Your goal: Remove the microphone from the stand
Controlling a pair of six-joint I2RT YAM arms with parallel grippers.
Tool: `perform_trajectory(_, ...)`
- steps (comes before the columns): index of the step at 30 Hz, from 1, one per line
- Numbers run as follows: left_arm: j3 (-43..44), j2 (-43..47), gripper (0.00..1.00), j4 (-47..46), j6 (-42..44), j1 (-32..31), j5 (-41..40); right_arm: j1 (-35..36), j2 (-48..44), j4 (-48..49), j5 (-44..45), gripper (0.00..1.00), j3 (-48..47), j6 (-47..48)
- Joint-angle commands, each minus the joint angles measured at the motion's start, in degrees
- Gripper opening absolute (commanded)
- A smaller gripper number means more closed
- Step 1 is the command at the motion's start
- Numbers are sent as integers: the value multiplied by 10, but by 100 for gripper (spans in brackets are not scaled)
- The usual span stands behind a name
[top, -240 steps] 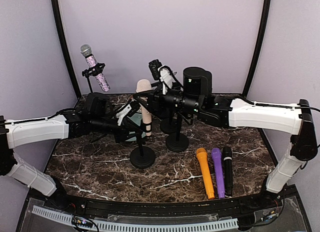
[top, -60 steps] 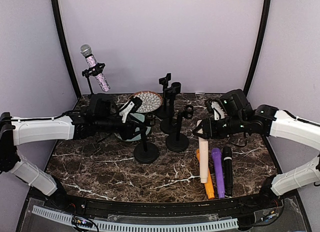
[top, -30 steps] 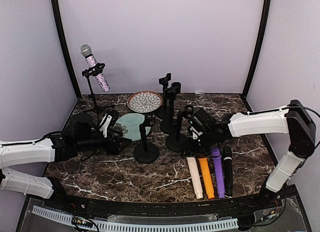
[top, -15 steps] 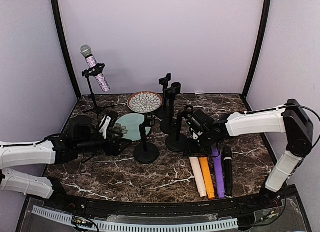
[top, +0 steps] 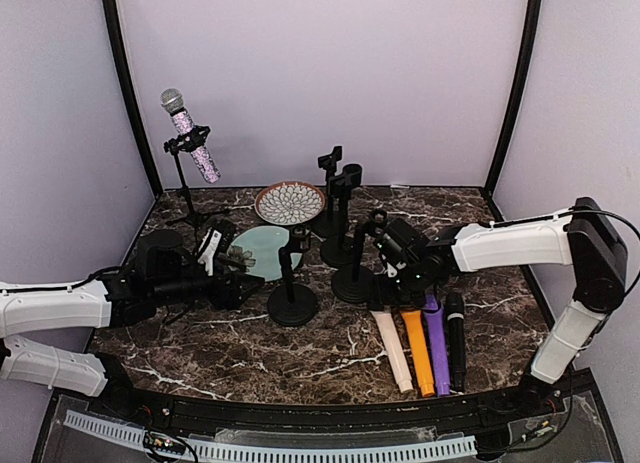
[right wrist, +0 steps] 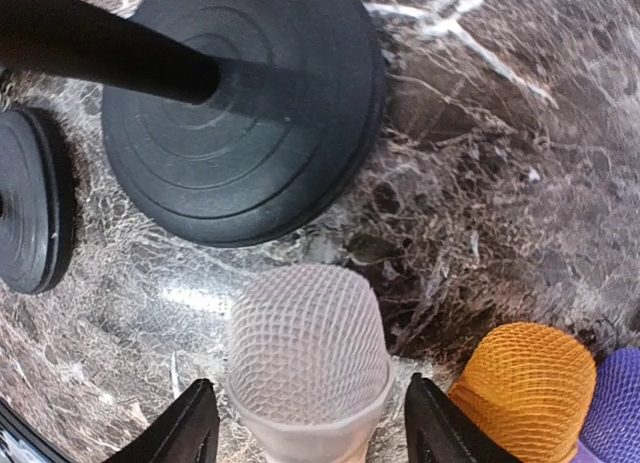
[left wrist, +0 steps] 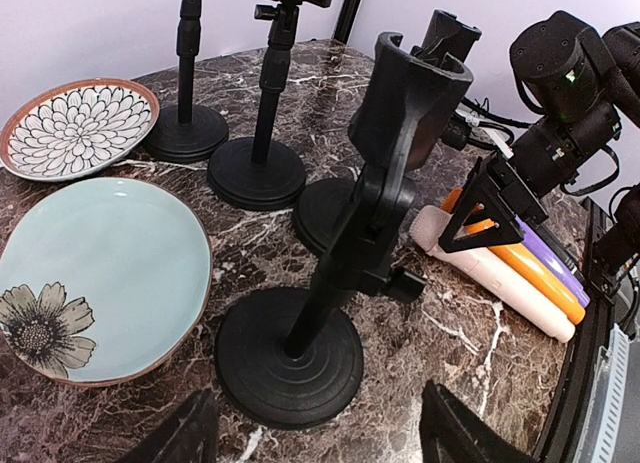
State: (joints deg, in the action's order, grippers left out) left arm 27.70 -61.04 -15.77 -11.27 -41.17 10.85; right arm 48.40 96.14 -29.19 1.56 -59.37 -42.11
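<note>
The cream microphone (top: pixel 392 349), carried in the air by the right hand two seconds ago, is now laid flat on the tabletop (top: pixel 200 353). Within the last second the jaws have been spread off it. Its clip stand (top: pixel 291 283) is left empty, just to the left of that hand. This removal is therefore judged done, with only the withdrawal left. The right hand (right wrist: pixel 310 408) is seen low over the mesh head, its fingers (right wrist: pixel 190 428) parted to either side. A sliver of marble is visible between each finger and the mesh, so nothing is gripped. The orange microphone (right wrist: pixel 525 378) lies just right of the hand. The left hand (left wrist: pixel 318 443) is held wide open and empty, with the vacated stand straight ahead of it. A glittery microphone (top: pixel 190 133) is seen clipped on a tall stand well behind that hand.
</note>
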Motion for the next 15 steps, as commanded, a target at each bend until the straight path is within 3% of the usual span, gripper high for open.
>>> perform_trajectory(1,-2,13,71,-20,-6,-4,-1,4,-22,26,-2,67,-9,20)
perform_trajectory(7,0,15,72,-18,-9,-3,-26,4,-64,65,6,67,6,28)
perform_trajectory(15,9,11,72,-4,-44,28,-30,-18,-173,197,31,71,82,33)
